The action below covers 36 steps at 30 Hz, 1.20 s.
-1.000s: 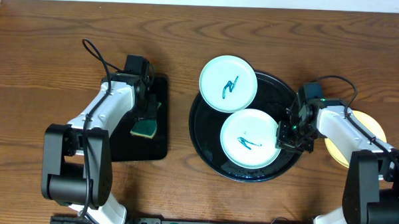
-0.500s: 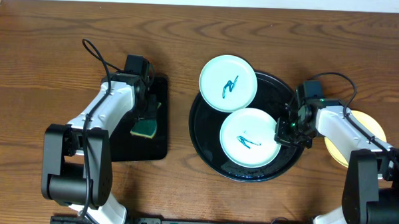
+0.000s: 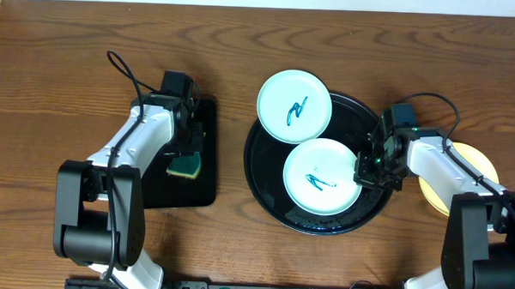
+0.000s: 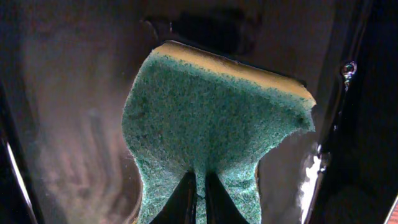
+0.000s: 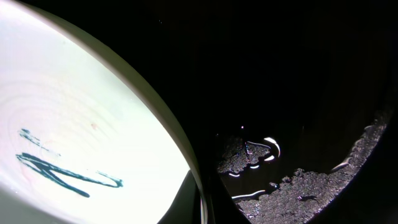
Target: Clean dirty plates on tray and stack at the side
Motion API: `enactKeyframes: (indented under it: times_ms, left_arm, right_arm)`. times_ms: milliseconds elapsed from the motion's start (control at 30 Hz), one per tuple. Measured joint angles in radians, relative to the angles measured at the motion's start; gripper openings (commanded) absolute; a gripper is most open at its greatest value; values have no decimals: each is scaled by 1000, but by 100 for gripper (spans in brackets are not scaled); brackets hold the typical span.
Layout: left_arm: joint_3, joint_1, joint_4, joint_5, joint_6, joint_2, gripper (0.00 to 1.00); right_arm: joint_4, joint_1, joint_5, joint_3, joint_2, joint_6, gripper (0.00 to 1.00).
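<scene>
**Overhead:** the left gripper (image 3: 188,151) stands over the rectangular black tray (image 3: 200,190), pinching the middle of the sponge (image 3: 186,166). The right gripper (image 3: 364,171) is clamped on the right rim of the lower plate (image 3: 321,178), which lies inside the round black tray (image 3: 265,170). The upper plate (image 3: 294,107) rests on that tray's far-left rim and partly overhangs it. The yellow plate (image 3: 480,161) sits on the table (image 3: 54,60) to the right, under the right arm (a likely spot for the stack). Both white plates bear a teal scribble, so judge the cleaning as barely begun. **Left wrist:** the fingers (image 4: 181,200) bite only a narrow strip of the sponge's green face, which puckers around them. The hold looks shallow, so lift slowly and watch for the sponge peeling free. **Right wrist:** the jaws close on the thin plate rim at the bottom edge of the frame, with the scribble (image 5: 62,174) to the left and the wet tray floor (image 5: 280,180) to the right. Use this pinch to steady the plate, not to hoist it. Bring the sponge down flat over the scribble and scrub in short strokes, pressing lightly, lest the plate pivot or skate on the wet floor.
</scene>
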Motion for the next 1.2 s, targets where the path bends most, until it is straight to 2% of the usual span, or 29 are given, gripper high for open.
enactKeyframes:
  times_ms: [67, 100, 133, 200, 467, 800, 1133, 1200]
  left_arm:
    - [0, 0, -1, 0, 0, 0, 8]
    - [0, 0, -2, 0, 0, 0, 25]
    - [0, 0, -2, 0, 0, 0, 50]
    - [0, 0, -8, -1, 2, 0, 55]
    - [0, 1, -31, -8, 0, 0, 55]
    - [0, 1, -35, -8, -4, 1, 38]
    - [-33, 1, 18, -7, -35, 0, 30]
    - [-36, 1, 24, -7, -36, 0, 24]
  right_arm:
    - [0, 0, 0, 0, 0, 0, 1]
    - [0, 0, 0, 0, 0, 0, 1]
    - [0, 0, 0, 0, 0, 0, 1]
    - [0, 0, 0, 0, 0, 0, 1]
    - [0, 0, 0, 0, 0, 0, 1]
    - [0, 0, 0, 0, 0, 0, 1]
    - [0, 0, 0, 0, 0, 0, 1]
    - [0, 0, 0, 0, 0, 0, 1]
